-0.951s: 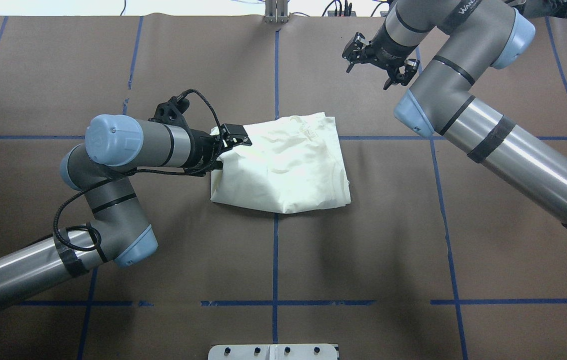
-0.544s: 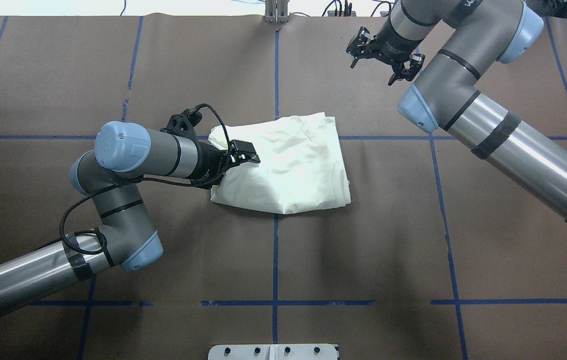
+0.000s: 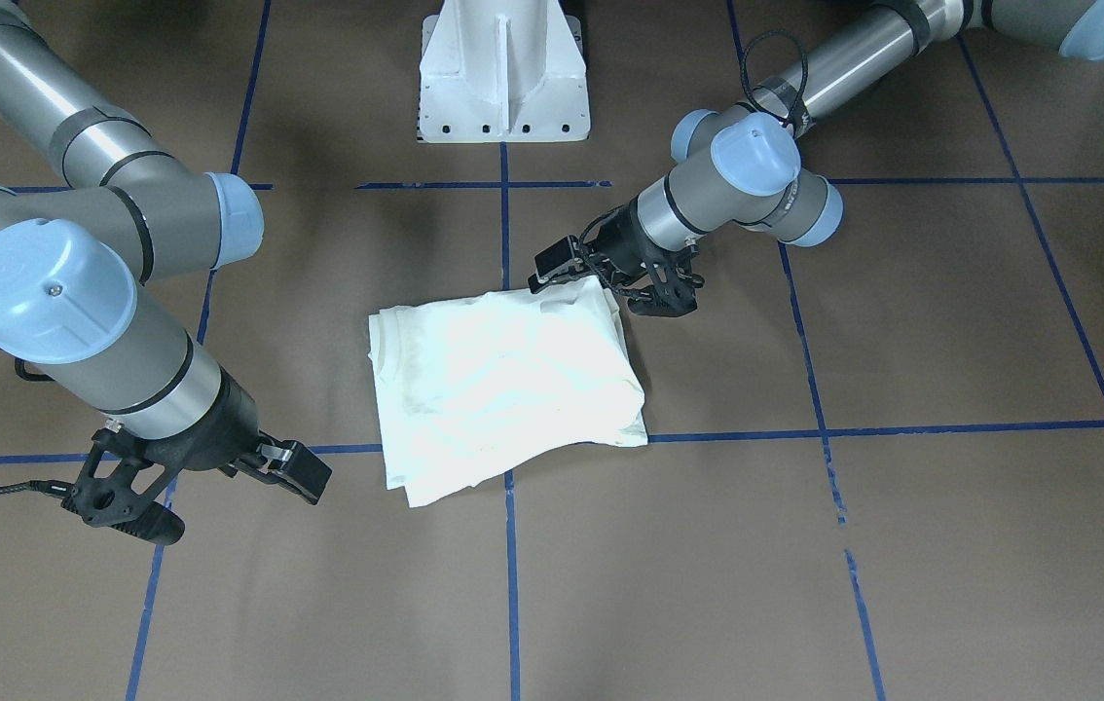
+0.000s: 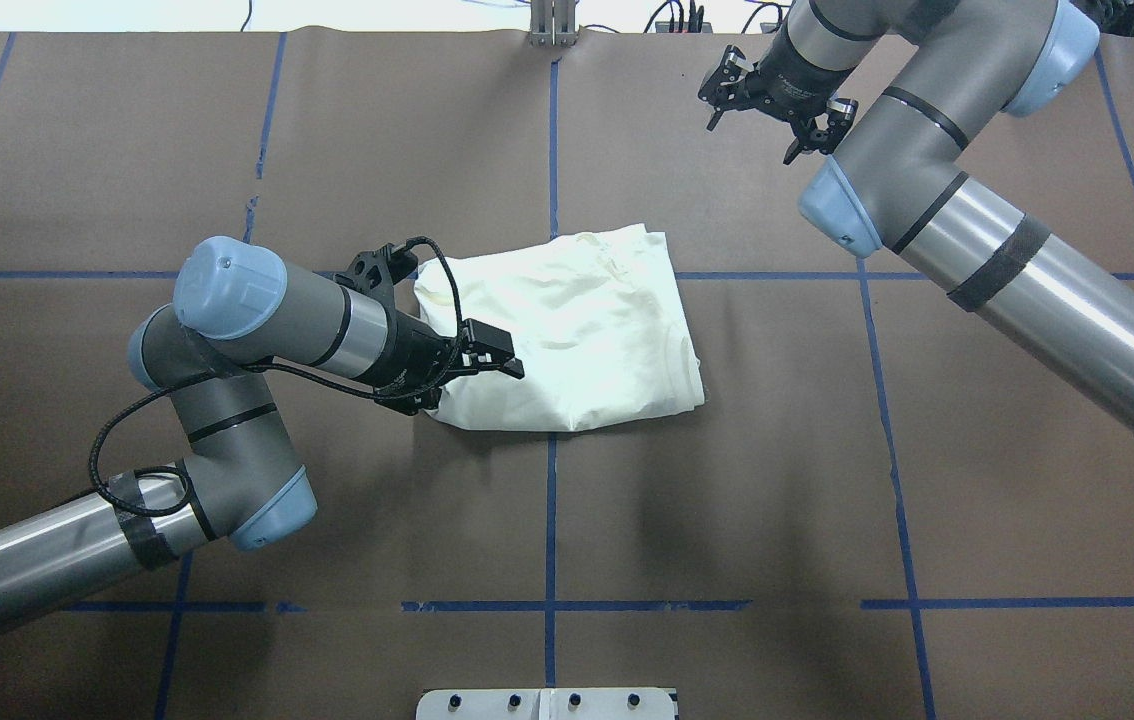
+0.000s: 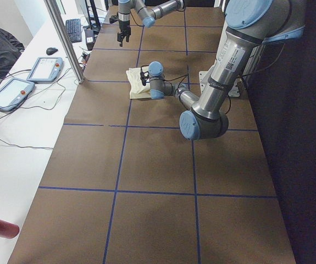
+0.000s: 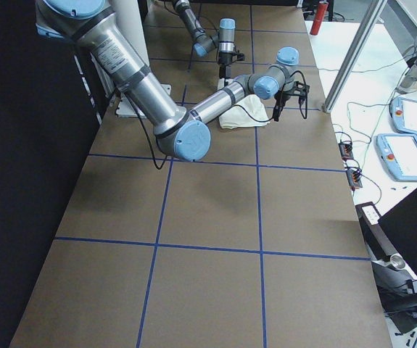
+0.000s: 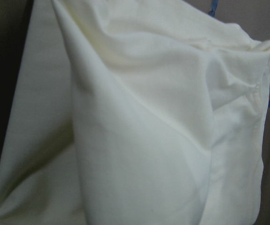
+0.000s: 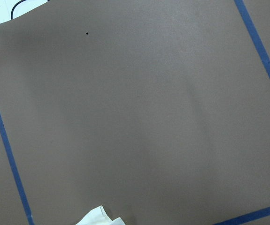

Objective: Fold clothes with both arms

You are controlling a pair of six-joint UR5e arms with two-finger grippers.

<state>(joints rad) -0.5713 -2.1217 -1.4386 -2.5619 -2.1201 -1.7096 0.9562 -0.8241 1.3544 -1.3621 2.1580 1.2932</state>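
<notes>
Overhead exterior, folded shirt (image 4: 577, 340) on table (image 4: 727, 520), left pincer (image 4: 457, 372) touching it

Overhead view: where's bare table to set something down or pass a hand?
Free: the wide near strip of table between shirt and white base plate; also the far-left squares. Crowded: the shirt's left edge, at the left gripper; far right, under the right gripper and its arm.

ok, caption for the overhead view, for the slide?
Overhead: left tool at the left edge of the folded cream shirt; right tool open and clear, at the far edge of the table.
</notes>
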